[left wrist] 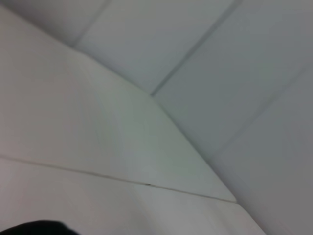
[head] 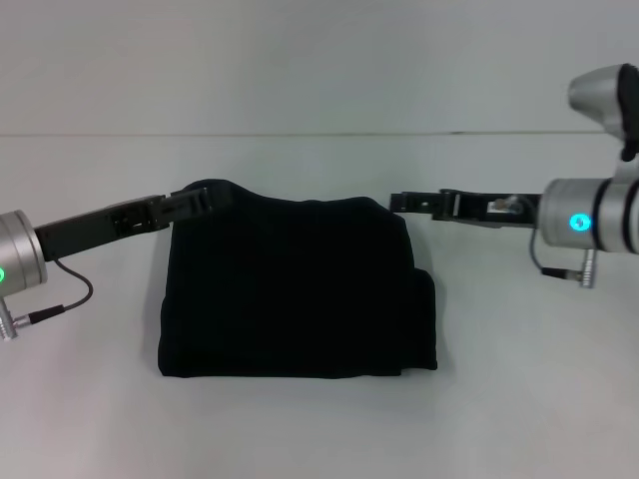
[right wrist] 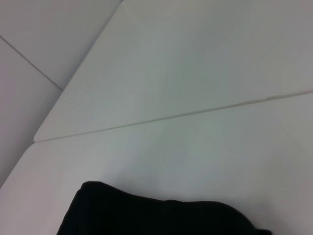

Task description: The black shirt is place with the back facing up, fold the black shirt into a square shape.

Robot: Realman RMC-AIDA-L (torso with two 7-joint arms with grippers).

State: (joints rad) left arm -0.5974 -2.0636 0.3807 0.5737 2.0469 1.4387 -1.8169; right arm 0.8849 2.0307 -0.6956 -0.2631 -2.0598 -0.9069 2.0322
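The black shirt lies folded into a compact, roughly square bundle in the middle of the white table, plain side up, with a layer sticking out along its right edge. My left gripper reaches in from the left and hovers above the shirt's far left corner, where the cloth bulges up a little. From the right, my right gripper comes level with the far right corner, at the cloth's edge. The right wrist view shows one edge of the black shirt on the table. A dark sliver shows at the border of the left wrist view.
The white table runs back to a pale wall behind the shirt. A seam line crosses the tabletop. Cables hang from both wrists.
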